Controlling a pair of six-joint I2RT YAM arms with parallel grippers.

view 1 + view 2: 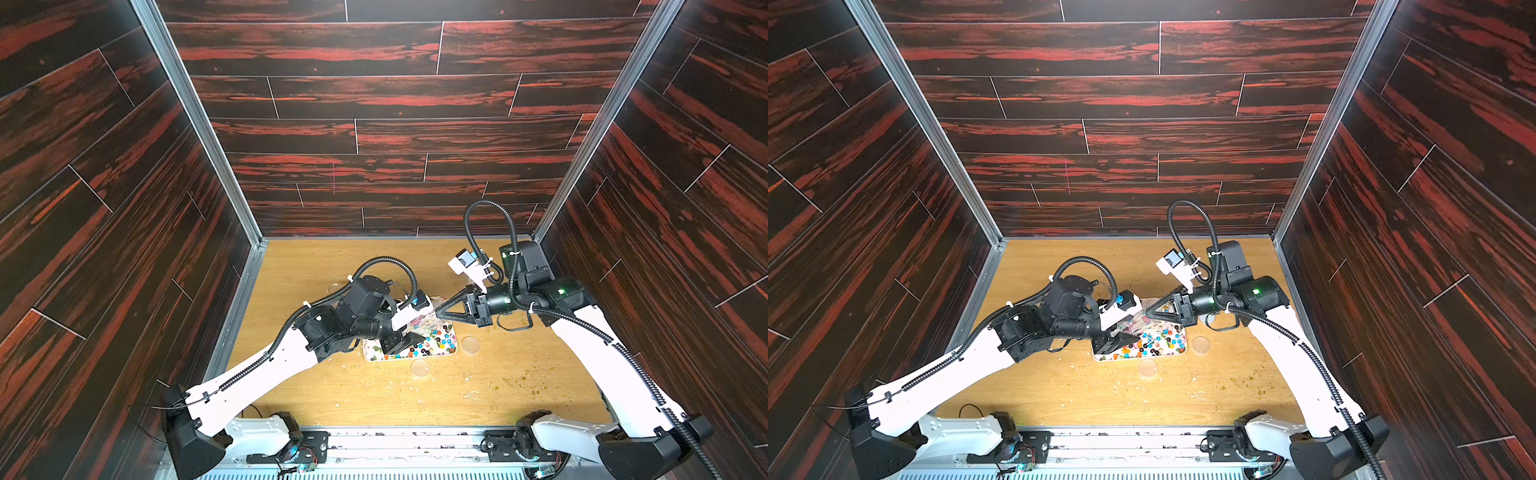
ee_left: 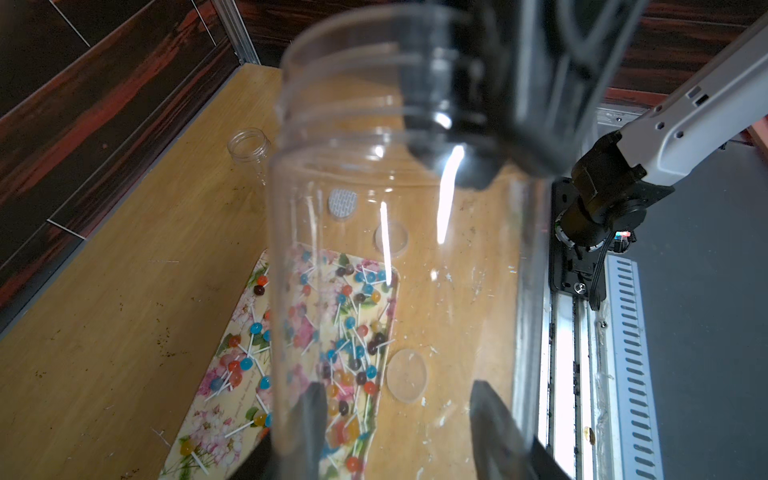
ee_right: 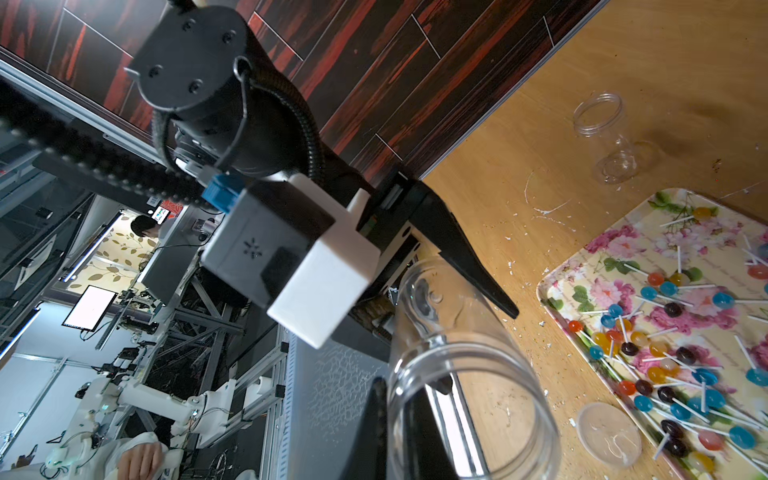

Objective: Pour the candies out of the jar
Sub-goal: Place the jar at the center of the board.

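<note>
2 grippers share the empty-looking jar along its long axis: left gripper clamped around the body, right gripper pinched shut on the rim.

Both arms reach inward — left claw and right claw clamped.

A flowered tray lies near the middle of the wooden table. Two clear round lids lie beside it, an empty clear jar sits nearer the back edge, and crumbs dot the front right.
</note>
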